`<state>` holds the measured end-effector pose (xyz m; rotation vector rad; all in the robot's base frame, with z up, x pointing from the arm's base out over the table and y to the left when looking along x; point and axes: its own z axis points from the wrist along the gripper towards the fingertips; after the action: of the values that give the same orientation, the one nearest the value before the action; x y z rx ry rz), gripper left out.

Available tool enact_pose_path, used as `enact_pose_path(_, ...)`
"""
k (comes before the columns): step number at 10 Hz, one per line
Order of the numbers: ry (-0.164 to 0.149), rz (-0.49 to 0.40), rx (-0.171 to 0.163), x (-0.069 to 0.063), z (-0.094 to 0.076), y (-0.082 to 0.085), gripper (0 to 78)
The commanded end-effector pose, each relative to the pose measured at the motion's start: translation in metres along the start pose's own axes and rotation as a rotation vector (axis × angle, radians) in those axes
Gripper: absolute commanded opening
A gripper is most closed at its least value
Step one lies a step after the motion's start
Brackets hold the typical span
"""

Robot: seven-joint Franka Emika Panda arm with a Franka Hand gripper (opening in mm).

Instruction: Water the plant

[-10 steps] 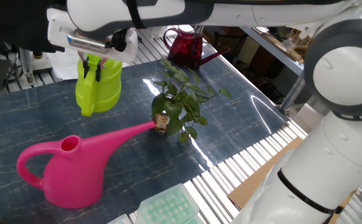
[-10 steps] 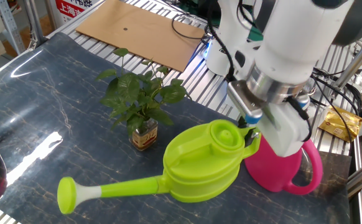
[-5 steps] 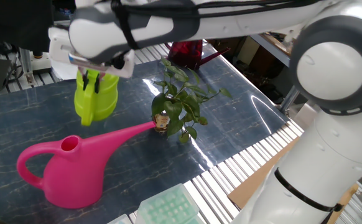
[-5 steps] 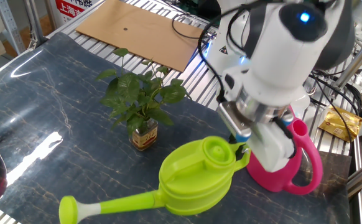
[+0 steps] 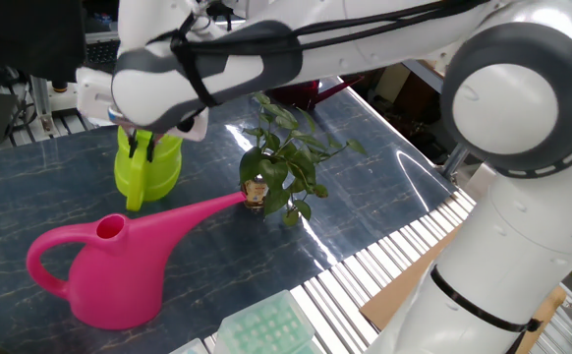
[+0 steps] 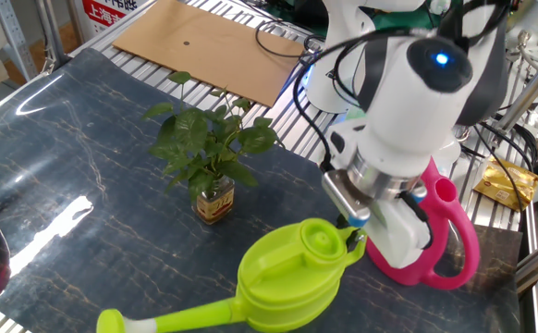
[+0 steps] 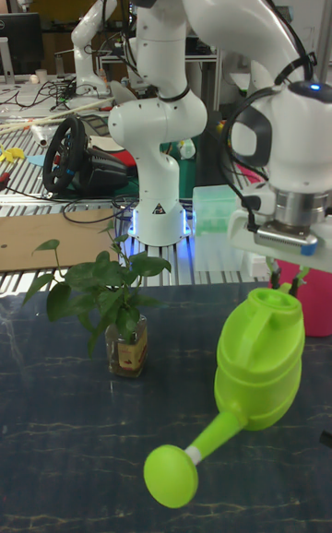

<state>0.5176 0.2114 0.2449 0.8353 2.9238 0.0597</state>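
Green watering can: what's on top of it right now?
The pincer grips the green watering can by its handle, beside the round filler cap. The fingertips are visible.

A dark marbled tabletop point(image 6: 84, 157) is framed by slatted aluminium rails point(image 6: 278, 129) — a flat brown cardboard sheet point(image 6: 204, 42) is laid beyond.

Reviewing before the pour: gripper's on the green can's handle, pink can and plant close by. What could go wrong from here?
1. The gripper holds the lime-green watering can only by its rear handle, so the can may swing or slip as it tilts.
2. Its spout rose points away from the plant; swinging it round could clip the thin stems or tip the jar.
3. The pink watering can stands close to the gripper, so bumping it could topple it.
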Motion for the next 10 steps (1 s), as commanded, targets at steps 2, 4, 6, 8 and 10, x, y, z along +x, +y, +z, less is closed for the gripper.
enact_pose_path(2,-0.014,-0.047,-0.001,0.001,0.018,0.0,1.3)
enact_pose_path(4,-0.014,-0.064,-0.001,0.002,0.024,-0.001,1.3)
enact_pose_path(6,-0.014,-0.077,-0.001,0.003,0.028,-0.002,1.3)
enact_pose_path(8,-0.022,-0.094,-0.004,0.004,0.035,-0.003,1.3)
enact_pose_path(10,-0.027,-0.113,-0.006,0.003,0.037,-0.004,1.3)
